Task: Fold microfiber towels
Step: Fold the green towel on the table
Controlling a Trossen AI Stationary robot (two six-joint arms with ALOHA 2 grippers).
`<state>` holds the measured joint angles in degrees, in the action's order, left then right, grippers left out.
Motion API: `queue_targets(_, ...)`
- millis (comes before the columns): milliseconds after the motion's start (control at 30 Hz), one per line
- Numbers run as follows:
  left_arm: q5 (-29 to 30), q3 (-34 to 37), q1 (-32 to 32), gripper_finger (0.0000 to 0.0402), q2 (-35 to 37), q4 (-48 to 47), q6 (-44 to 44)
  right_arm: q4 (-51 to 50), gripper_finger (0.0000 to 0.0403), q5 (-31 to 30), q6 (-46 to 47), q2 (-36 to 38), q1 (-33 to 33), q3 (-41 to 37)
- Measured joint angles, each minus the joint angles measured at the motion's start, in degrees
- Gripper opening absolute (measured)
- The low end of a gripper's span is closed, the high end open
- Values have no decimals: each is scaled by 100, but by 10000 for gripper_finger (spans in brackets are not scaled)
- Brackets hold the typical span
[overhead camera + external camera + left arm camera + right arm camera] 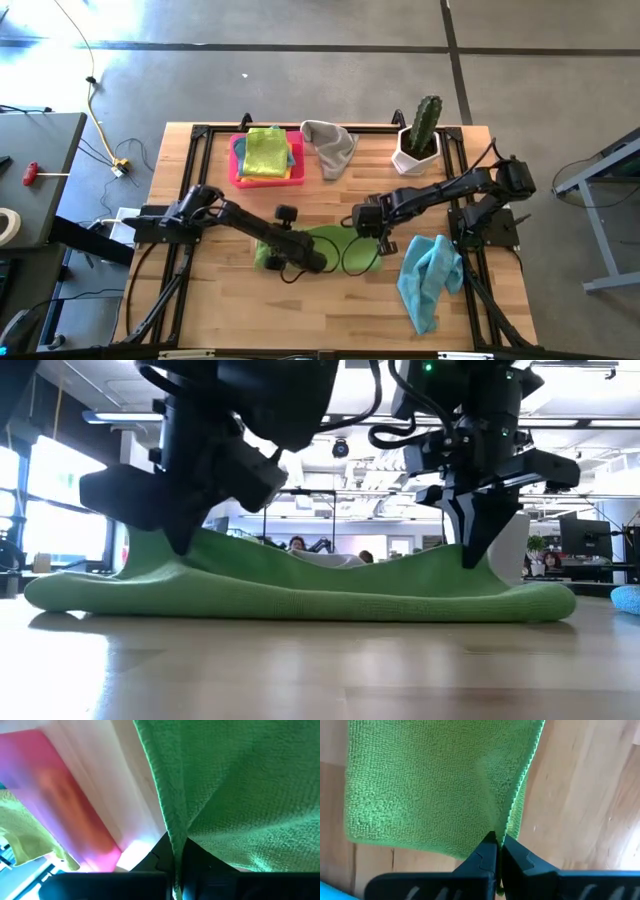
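While pinched tight on one edge of the green towel, left gripper low over mid surface, fingers closed on a fold of cloth in left wrist view. Right gripper likewise clamped on the opposite edge, near the centre right. Towel mostly flat on the wood, both pinched edges pulled up slightly in low view, middle sagging between. Just right of the right gripper, a light blue towel crumpled near the surface's right side. At the far side, pink tray holding a lime towel stacked on others, blue edge showing beneath. Beside tray, grey towel bunched loose. Further right, potted cactus in white pot. Person's head faint in room behind, low view.
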<state>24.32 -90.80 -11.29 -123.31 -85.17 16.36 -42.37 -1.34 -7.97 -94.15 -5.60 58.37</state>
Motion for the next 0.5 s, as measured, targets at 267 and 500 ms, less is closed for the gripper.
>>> queue_targets(267,-99,0,197,0,0,-8,19,46,0,0,11,0,113,4)
queue_targets(500,-384,0,232,0,0,-52,151,68,0,-15,11,0,124,4)
